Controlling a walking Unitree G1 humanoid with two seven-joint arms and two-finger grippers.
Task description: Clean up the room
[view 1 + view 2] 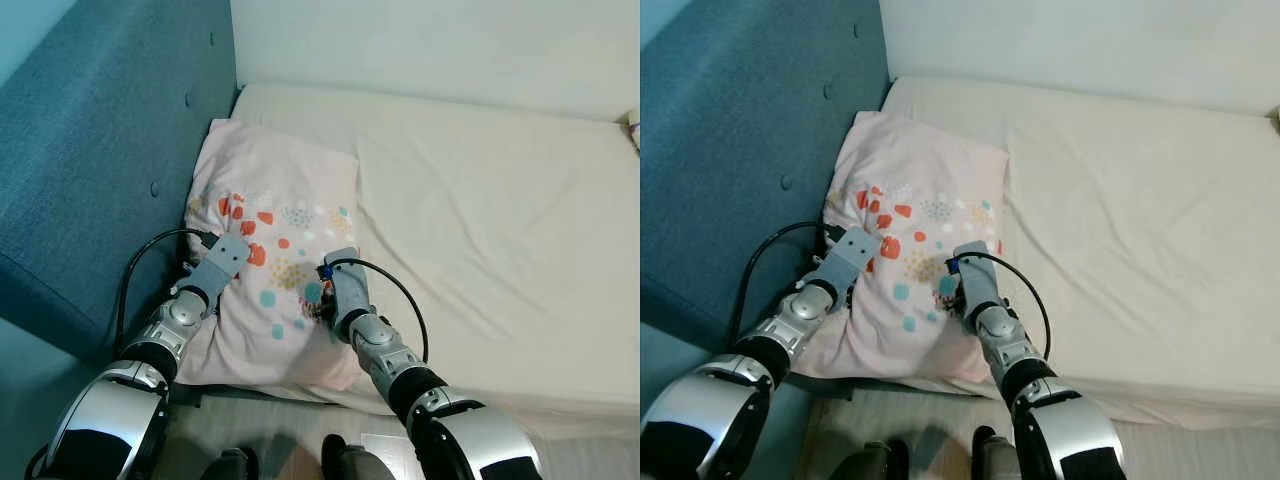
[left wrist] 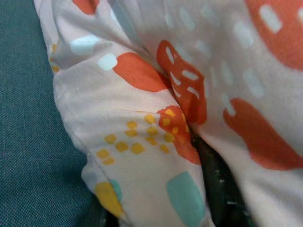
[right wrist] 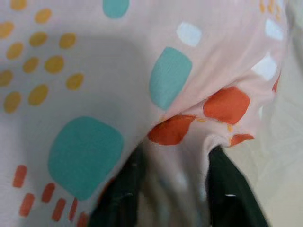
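Lying at the head of the bed, against the blue headboard, one pink patterned pillow is pinched from both sides: the left claw grips its left edge, the right claw its lower right edge, both arms reaching forward.

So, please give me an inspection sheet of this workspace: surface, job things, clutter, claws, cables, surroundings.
Surface: cream bed, sheet wrinkled.
Job things: pink patterned pillow lying at the bed's left end against the blue headboard.
Clutter: small object at the bed's far right edge, too small to tell.
Claws: left claw and right claw each pinch pillow fabric.
Cables: black cable loops at each wrist.
Surroundings: white wall behind.
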